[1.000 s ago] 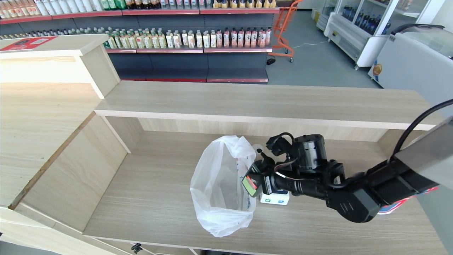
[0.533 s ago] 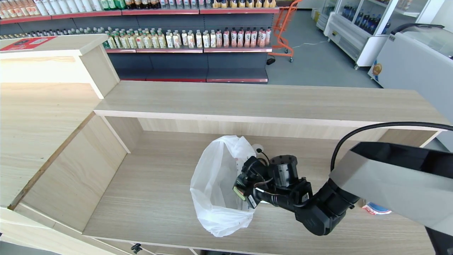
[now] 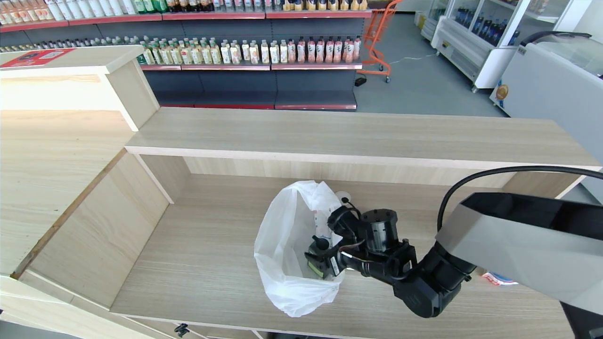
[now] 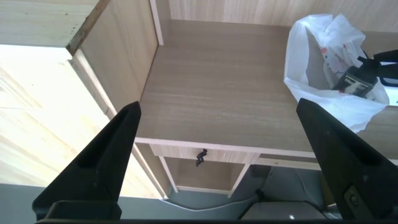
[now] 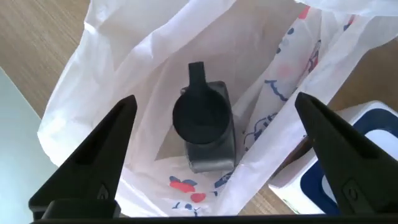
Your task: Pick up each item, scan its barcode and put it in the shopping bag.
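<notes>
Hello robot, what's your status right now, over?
Right gripper over shopping bag, jaws open. Left gripper open, holding nothing. Item lying inside the bag. White box beside bag, outside it.

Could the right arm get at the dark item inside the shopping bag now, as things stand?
Probably yes. The right gripper hangs over the open mouth of the shopping bag, its jaws wide apart, and the dark item lies below between them with nothing covering it.
</notes>
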{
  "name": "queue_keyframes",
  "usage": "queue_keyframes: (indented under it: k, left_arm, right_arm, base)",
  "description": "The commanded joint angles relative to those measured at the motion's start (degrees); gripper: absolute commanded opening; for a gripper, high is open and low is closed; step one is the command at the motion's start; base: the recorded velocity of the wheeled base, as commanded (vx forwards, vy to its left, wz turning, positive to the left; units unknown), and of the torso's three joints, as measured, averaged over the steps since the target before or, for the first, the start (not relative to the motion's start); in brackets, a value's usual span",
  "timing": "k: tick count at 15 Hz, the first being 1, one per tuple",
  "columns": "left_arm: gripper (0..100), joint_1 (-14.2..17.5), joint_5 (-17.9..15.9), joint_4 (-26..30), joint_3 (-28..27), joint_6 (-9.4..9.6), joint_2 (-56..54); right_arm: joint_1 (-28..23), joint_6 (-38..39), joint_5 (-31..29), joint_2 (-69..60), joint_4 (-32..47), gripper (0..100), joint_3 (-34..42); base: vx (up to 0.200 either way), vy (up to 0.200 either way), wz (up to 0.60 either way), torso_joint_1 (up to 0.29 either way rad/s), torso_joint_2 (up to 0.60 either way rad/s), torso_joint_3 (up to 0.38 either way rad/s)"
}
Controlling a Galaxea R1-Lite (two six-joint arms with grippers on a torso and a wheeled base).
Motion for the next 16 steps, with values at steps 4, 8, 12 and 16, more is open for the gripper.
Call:
queue_keyframes:
  k: [4, 8, 12, 16]
  left_arm:
    - [100, 0.0, 0.0, -0.02, 0.0, 0.0, 0.06]
    - [100, 0.0, 0.0, 0.06, 0.0, 0.0, -0.02]
    - [100, 0.0, 0.0, -0.02, 0.0, 0.0, 0.06]
    - [100, 0.0, 0.0, -0.02, 0.0, 0.0, -0.02]
  right_arm:
    - [-10.02, 22.05, 3.9, -37.31, 25.37, 100, 8.43]
    - [-19.86, 20.81, 8.21, -60.51, 53.24, 100, 9.4]
    - [-26.01, 20.64, 7.59, -68.6, 55.96, 100, 15.2]
    - [-27.33, 20.73, 7.59, -70.01, 58.77, 100, 15.64]
  base:
    - [0.0, 0.0, 0.0, 0.0, 0.0, 0.0]
    - [0.0, 0.0, 0.0, 0.0, 0.0, 0.0]
    - [0.0, 0.0, 0.0, 0.0, 0.0, 0.0]
    - [0.0, 0.0, 0.0, 0.0, 0.0, 0.0]
